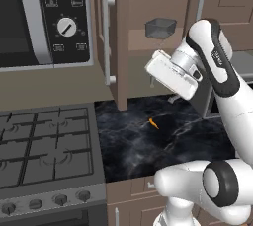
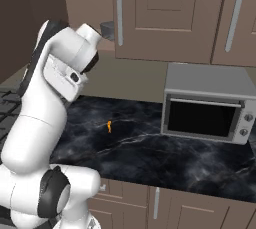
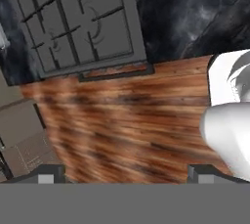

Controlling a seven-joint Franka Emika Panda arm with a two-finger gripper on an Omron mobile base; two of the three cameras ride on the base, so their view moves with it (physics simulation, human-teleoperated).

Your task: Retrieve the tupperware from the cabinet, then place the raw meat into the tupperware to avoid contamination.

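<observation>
My claw point(image 3: 125, 174) is spread wide and empty; the tupperware point(image 1: 160, 27) sits upper centre on the cabinet point(image 1: 148, 3) shelf, raw meat point(image 1: 153, 123) waiting on the table point(image 1: 197, 141).

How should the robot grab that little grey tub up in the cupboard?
Probably by one side wall of the tub, near its thin rim. It sits upright on the shelf of the open cupboard, its mouth facing up, so the claw should come in from the open front, one finger inside and one outside the wall.
</observation>
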